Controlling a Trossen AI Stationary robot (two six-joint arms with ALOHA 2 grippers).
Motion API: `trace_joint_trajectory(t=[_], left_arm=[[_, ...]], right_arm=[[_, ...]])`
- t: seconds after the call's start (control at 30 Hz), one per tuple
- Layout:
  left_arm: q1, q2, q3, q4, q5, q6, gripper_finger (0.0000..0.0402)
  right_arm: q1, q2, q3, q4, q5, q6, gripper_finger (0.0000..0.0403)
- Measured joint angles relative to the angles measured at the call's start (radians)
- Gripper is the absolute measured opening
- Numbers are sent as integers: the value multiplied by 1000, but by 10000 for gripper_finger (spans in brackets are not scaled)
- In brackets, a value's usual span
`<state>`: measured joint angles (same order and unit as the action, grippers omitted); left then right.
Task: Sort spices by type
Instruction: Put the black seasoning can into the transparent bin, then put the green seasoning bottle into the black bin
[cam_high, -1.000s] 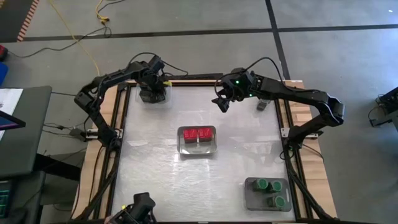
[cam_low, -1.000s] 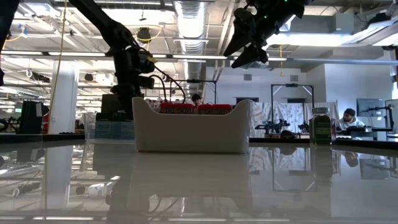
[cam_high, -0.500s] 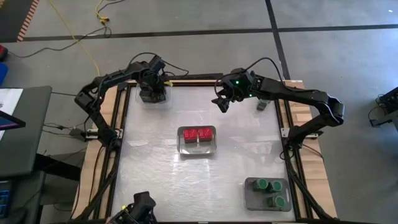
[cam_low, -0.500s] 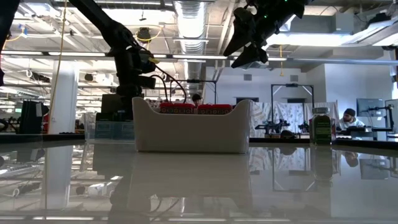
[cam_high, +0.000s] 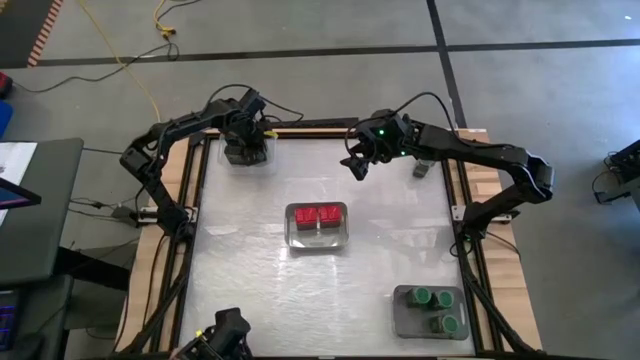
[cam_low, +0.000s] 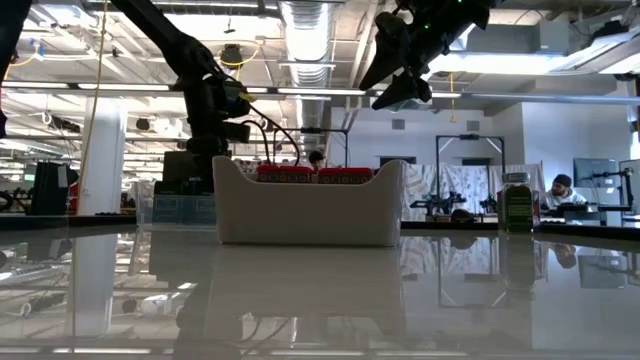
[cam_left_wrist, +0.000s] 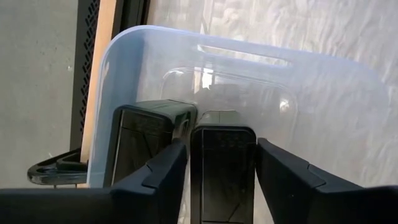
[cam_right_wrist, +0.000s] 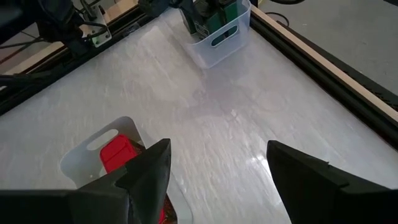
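Observation:
My left gripper (cam_high: 246, 150) is down in a clear tray (cam_left_wrist: 323, 81) at the table's far left corner, opening around a black boxy spice container (cam_left_wrist: 222, 168). A second black container (cam_left_wrist: 146, 140) stands beside it in that tray. Two red-capped spices (cam_high: 317, 214) sit in a pale tray (cam_low: 308, 212) at the table's middle. Three green-capped spices (cam_high: 434, 303) stand in a grey tray (cam_high: 402, 322) near the right front corner. A lone small jar (cam_low: 515, 205) stands on the table by the far right edge. My right gripper (cam_high: 357, 165) hangs open above the far middle, touching nothing. My left gripper is letting go of the black boxy container between its two fingers, one finger (cam_left_wrist: 166, 177) on each of two opposite sides (cam_left_wrist: 198, 163). The fingers come from above, pointing down into the clear tray. Whether the container's bottom rests on the tray floor, I cannot tell.
The table's wooden and black frame (cam_high: 196, 190) runs around the shiny top. Bare tabletop (cam_high: 240, 280) lies to the left of the red tray and between it and the green tray. A dark camera mount (cam_high: 228, 330) sits at the near edge.

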<state>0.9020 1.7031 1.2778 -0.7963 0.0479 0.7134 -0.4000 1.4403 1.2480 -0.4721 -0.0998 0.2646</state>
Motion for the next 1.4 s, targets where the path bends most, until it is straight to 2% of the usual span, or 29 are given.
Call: trace_joint_trajectory(t=[0.23, 0.43, 0.57, 0.8, 1.1, 1.3, 1.4], left_arm=[[0, 0, 0, 0, -1, 0, 216], [-2, -48, 0, 0, -1, -42, 222], [-2, -119, 0, -7, -2, -67, 222], [-15, -312, 0, -5, -2, -147, 222], [-57, -497, 0, -6, -2, -232, 222], [-60, -548, 1, -6, -2, -225, 222], [-60, -549, 1, -7, -2, -222, 222]], right_arm=[[0, 0, 0, 0, 0, -1, 292], [-16, 0, 0, 0, 0, -2, 292], [-27, 0, 0, -8, 0, 8, 292], [-73, 0, 0, -32, 19, 23, 292], [-199, 0, 0, -257, 23, -80, 292], [-274, 0, 34, -406, 25, -124, 292], [-292, 0, 84, -474, 87, -218, 292]])
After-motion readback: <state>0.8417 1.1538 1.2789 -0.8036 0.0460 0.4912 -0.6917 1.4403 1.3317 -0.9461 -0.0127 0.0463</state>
